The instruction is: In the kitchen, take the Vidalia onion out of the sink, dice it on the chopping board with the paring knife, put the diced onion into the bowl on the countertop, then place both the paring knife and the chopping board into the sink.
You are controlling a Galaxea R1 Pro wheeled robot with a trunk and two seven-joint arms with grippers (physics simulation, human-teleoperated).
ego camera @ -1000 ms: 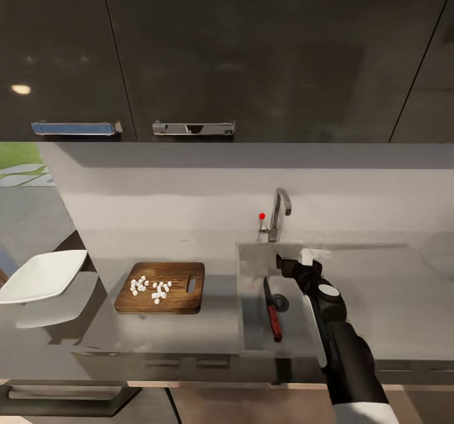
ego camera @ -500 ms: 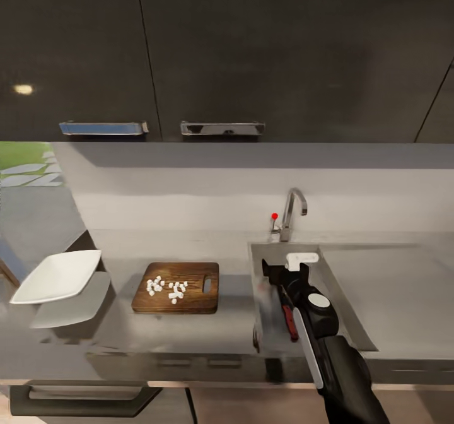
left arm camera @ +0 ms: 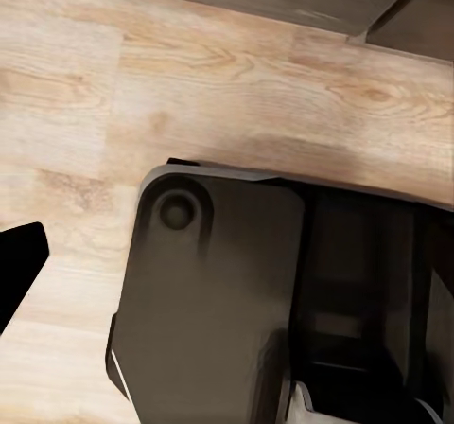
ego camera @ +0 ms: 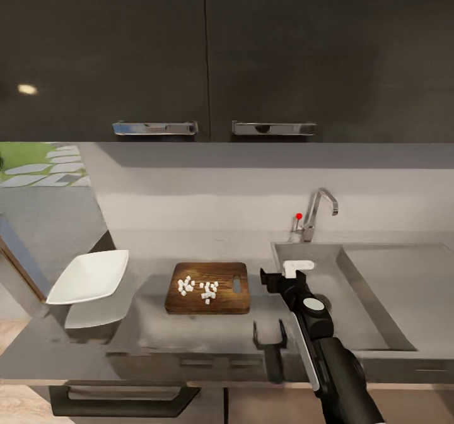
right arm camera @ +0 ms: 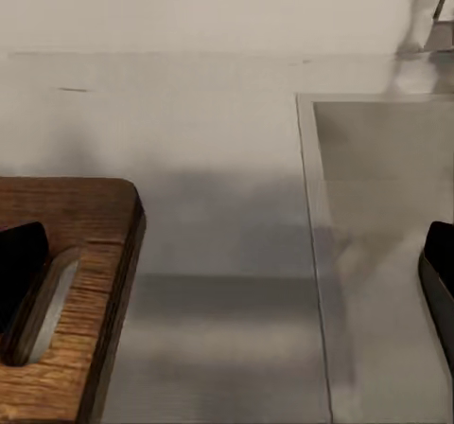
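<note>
The whole head view has swung since a second ago, so the cabinet handles and everything on the long glossy grey countertop (ego camera: 157, 335) sit further toward three o'clock; the brown wooden chopping board (ego camera: 208, 279) with white diced onion pieces (ego camera: 198, 288) has not moved on the slab; the white squarish bowl (ego camera: 89, 277) lies at its nine o'clock, well apart; the grey steel sink (ego camera: 378, 285) with chrome faucet (ego camera: 317, 212) lies at its three o'clock; the right gripper (ego camera: 272, 280), fingers apart and empty, has left the basin and hovers between board and sink; the red-handled paring knife is now hidden behind the black arm; the left gripper's state cannot be told.
</note>
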